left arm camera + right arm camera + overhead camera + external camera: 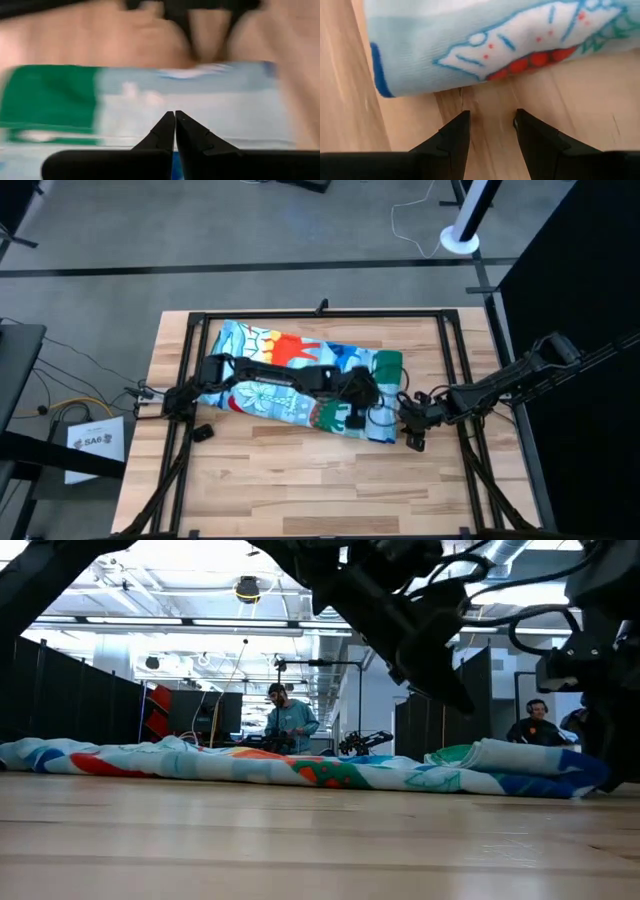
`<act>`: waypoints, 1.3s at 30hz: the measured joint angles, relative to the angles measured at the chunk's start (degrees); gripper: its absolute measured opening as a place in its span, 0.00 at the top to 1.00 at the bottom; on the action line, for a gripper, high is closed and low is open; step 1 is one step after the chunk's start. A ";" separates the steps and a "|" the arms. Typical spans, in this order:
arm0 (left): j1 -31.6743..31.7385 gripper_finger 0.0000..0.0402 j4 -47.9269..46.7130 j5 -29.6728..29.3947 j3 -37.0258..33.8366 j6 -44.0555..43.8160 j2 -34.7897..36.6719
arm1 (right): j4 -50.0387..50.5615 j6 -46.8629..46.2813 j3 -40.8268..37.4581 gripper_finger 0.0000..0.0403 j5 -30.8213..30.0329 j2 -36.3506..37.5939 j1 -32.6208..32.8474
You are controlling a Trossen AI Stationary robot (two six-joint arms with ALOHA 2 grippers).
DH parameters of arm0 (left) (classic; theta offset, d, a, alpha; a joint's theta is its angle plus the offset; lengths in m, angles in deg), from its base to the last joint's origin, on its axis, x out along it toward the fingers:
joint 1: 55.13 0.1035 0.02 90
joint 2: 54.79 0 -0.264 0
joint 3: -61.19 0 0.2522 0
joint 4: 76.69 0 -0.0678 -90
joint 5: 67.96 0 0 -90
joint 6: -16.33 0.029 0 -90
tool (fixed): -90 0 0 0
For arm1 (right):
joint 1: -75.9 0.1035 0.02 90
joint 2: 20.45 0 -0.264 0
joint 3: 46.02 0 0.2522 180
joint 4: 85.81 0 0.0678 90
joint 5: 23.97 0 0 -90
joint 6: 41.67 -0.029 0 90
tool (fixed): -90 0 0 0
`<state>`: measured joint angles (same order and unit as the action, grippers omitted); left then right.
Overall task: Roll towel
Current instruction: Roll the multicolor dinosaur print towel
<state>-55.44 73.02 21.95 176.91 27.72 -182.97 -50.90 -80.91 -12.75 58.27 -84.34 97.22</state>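
Two dark arms reached over the pale wooden tabletop in the high view, where the large soft green and light-blue printed towel lay as a long strip running left to right across the far half, its right end already turned into a short roll. The left tool hung over that rolled end, while the right tool sat just beside it on the near right, so both were close to the roll and the unrolled length stretched away to the left. From table height, the towel lay flat and low, with the thicker rolled part at the right; people stood in the room beyond. The left wrist view showed the left tool with its tips pressed together, holding nothing, above the cloth. The right wrist view showed the right tool spread apart, empty, over bare wood, the towel's folded edge just ahead of it, not touching.
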 joint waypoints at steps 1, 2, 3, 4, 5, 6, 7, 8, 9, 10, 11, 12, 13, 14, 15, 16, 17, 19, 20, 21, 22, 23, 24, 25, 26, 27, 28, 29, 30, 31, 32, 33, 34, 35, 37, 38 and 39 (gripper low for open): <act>-0.75 1.00 0.32 0.05 -0.01 -0.17 -0.37 | 0.00 -0.17 0.13 0.64 -0.13 0.01 0.56; -1.44 1.00 0.00 0.10 -0.08 -0.27 -0.60 | -0.08 -0.48 0.29 0.64 -0.08 0.05 1.12; -2.07 1.00 -0.47 0.20 -0.19 -0.28 -0.65 | -0.46 -0.60 0.34 0.64 0.07 0.02 1.55; -2.61 1.00 -0.10 0.11 -0.22 -0.17 -0.73 | -1.06 -0.65 0.34 0.64 0.58 -0.01 1.92; -2.99 1.00 1.41 0.09 -0.11 -0.09 -1.16 | -1.66 -0.77 0.34 0.64 1.06 -0.02 2.24; -3.29 1.00 2.94 0.08 0.03 -0.12 -1.51 | -2.00 -0.84 0.34 0.64 1.34 -0.03 2.46; -3.53 1.00 2.90 0.17 -0.01 -0.23 -1.72 | -2.03 -0.84 0.34 0.64 1.44 -0.04 2.67; -3.70 1.00 3.44 0.73 -0.03 -0.44 -2.69 | -1.95 -0.86 0.34 0.64 1.44 -0.05 2.80; -3.78 1.00 5.11 1.73 -0.01 -0.81 -3.51 | -2.01 -0.94 0.34 0.64 1.44 -0.05 2.75; -3.87 1.00 5.44 2.20 -0.05 -1.07 -4.40 | -2.17 -1.09 0.34 0.64 1.45 -0.05 2.74; -3.99 1.00 6.22 2.95 -0.12 -1.40 -5.55 | -2.26 -1.25 0.34 0.64 1.46 -0.05 2.72; -4.14 1.00 7.85 3.27 -0.12 -1.78 -6.50 | -2.73 -1.27 0.34 0.64 1.46 -0.07 2.72; -4.28 1.00 8.09 3.40 -0.13 -2.10 -7.25 | -3.12 -1.24 0.34 0.64 1.46 -0.10 2.70; -4.50 1.00 8.76 3.55 -0.13 -2.35 -8.03 | -3.06 -1.30 0.34 0.64 1.46 -0.07 2.69; -4.70 1.00 9.30 3.55 -0.10 -2.52 -8.63 | -3.23 -1.57 0.34 0.64 1.52 -0.05 2.61; -4.92 1.00 9.29 3.53 -0.08 -2.58 -9.28 | -3.41 -2.01 0.34 0.64 1.54 -0.10 2.59; -5.09 1.00 9.59 3.53 -0.01 -2.64 -9.68 | -3.61 -2.70 0.35 0.64 1.60 -0.09 2.59; -5.25 1.00 9.41 3.51 0.15 -2.65 -10.36 | -5.51 -3.33 0.53 0.64 1.76 -0.09 2.61; -5.29 1.00 9.60 3.54 0.16 -2.66 -10.49 | -6.20 -3.40 0.76 0.64 1.83 -0.06 2.64; -5.30 1.00 9.45 3.55 0.17 -2.66 -10.51 | -6.96 -3.40 1.04 0.64 1.86 -0.07 2.68; -5.30 1.00 9.41 3.60 0.17 -2.66 -10.51 | -7.17 -3.39 1.37 0.64 1.87 -0.07 2.69; -5.30 1.00 9.46 3.60 0.17 -2.66 -10.53 | -7.25 -3.39 1.70 0.64 1.87 -0.07 2.66; -5.30 1.00 9.56 3.60 0.15 -2.66 -10.54 | -7.26 -3.39 1.92 0.64 1.87 -0.07 2.60; -5.30 1.00 9.78 3.65 0.14 -2.66 -10.58 | -7.19 -3.39 2.06 0.64 1.87 -0.07 2.58; -5.30 1.00 10.09 3.70 0.08 -2.74 -10.60 | -7.17 -3.39 2.25 0.64 1.86 -0.07 2.56; -5.30 1.00 10.41 3.79 0.08 -2.76 -10.64 | -7.09 -3.39 2.46 0.64 1.87 -0.07 2.56; -5.30 1.00 10.56 3.81 0.08 -2.76 -10.68 | -6.55 -3.39 2.82 0.64 1.87 -0.07 2.56; -5.30 1.00 10.52 3.83 0.08 -2.82 -10.69 | -5.67 -3.39 3.32 0.64 1.87 -0.07 2.56; -5.30 1.00 10.45 3.87 0.08 -2.87 -10.69 | -4.23 -3.41 4.00 0.64 1.86 -0.06 2.58; -5.29 1.00 10.35 3.89 0.08 -2.89 -10.69 | -2.34 -3.38 4.65 0.64 1.85 -0.04 2.86; -5.28 1.00 10.35 3.88 0.08 -2.91 -10.69 | -0.74 -3.27 4.98 0.64 1.82 -0.03 3.28; -5.30 1.00 10.38 3.88 0.08 -3.02 -10.69 | 0.49 -2.89 5.00 0.64 1.75 -0.01 3.69; -5.30 1.00 10.46 3.88 0.06 -3.07 -10.71 | 1.07 -2.23 4.76 0.64 1.51 -0.18 4.14; -5.30 1.00 10.54 3.88 0.03 -3.09 -10.72 | 0.68 -1.43 4.23 0.64 1.31 -0.46 4.65; -5.30 1.00 10.65 3.90 0.03 -3.32 -10.73 | -1.10 0.38 2.99 0.64 0.62 -1.59 5.61; -5.29 1.00 10.73 3.89 0.01 -3.56 -10.76 | -1.81 1.24 2.43 0.64 0.51 -2.46 5.98; -5.30 1.00 10.79 3.88 -0.01 -3.67 -10.77 | -2.17 1.87 2.16 0.64 0.25 -3.47 6.27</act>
<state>-60.74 83.81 25.83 176.90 24.05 -193.75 -53.07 -79.04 -10.59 58.52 -87.81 103.49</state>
